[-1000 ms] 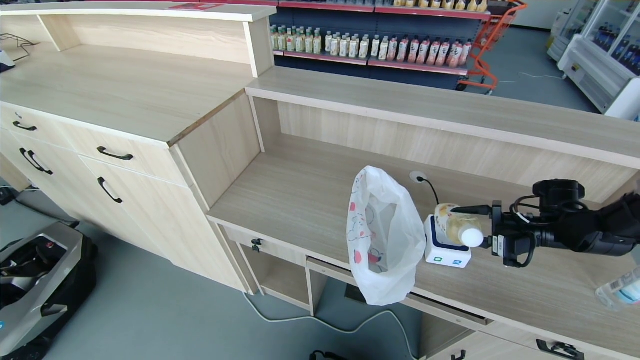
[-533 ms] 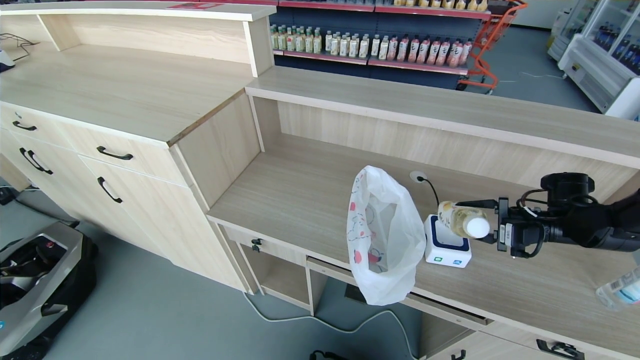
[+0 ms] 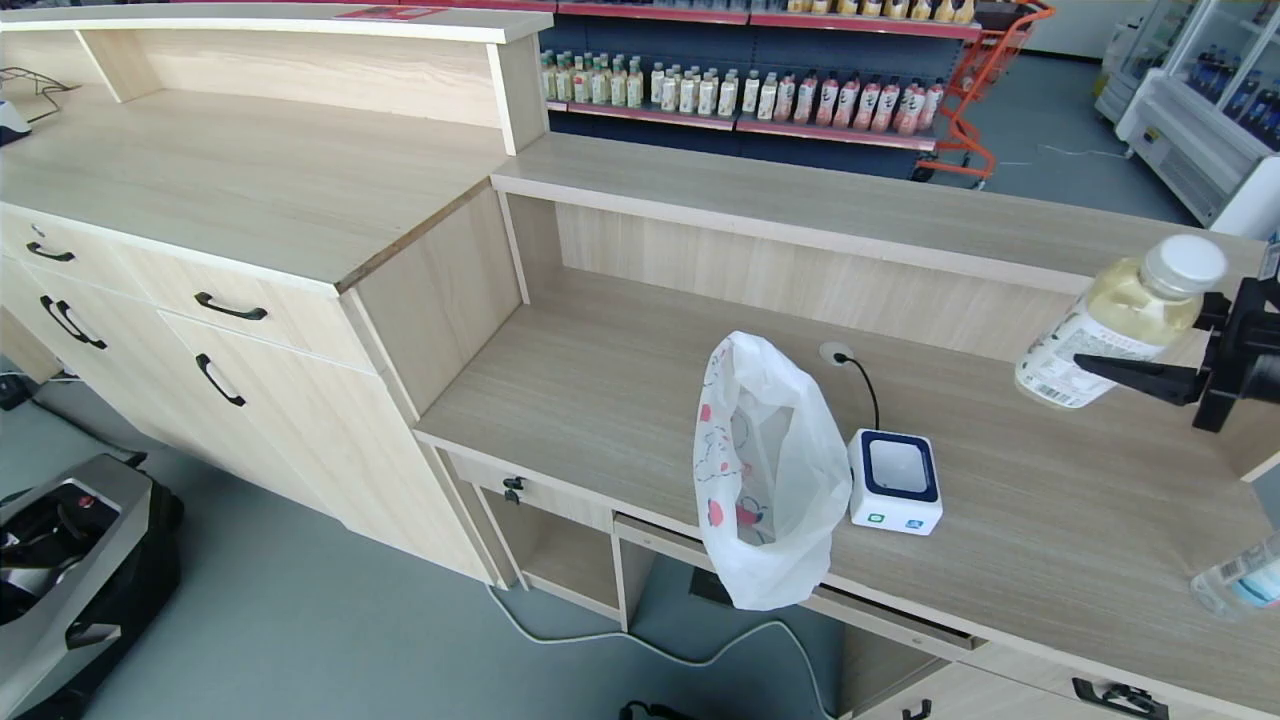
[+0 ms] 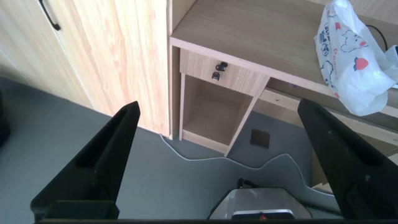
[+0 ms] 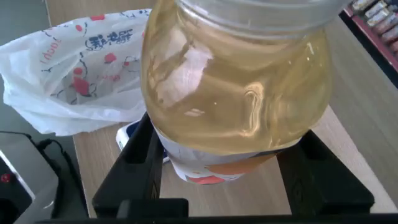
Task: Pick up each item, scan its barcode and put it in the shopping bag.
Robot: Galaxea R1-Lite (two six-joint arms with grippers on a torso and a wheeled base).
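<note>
A bottle of pale yellow drink (image 3: 1110, 325) with a white cap hangs tilted high above the right part of the counter, and my right gripper (image 3: 1150, 365) is shut on it. Up close in the right wrist view, the bottle (image 5: 236, 93) sits between the black fingers (image 5: 140, 165). The white and blue barcode scanner (image 3: 895, 482) sits on the lower counter, well below and to the left of the bottle. Beside it the white printed shopping bag (image 3: 765, 470) stands open at the counter's front edge; the same bag (image 4: 351, 56) shows in the left wrist view. My left gripper (image 4: 217, 155) is open over the floor.
Another clear bottle (image 3: 1235, 580) lies at the right edge of the counter. A black cable (image 3: 862, 378) runs from the scanner to a hole in the counter. A raised ledge (image 3: 850, 220) runs behind the work surface. Drawers and cabinets (image 3: 220, 340) stand to the left.
My right gripper has lifted the bottle off the scanner, up and to the right. The bottle has tipped so its cap now points up and right. The scanner's face is uncovered.
</note>
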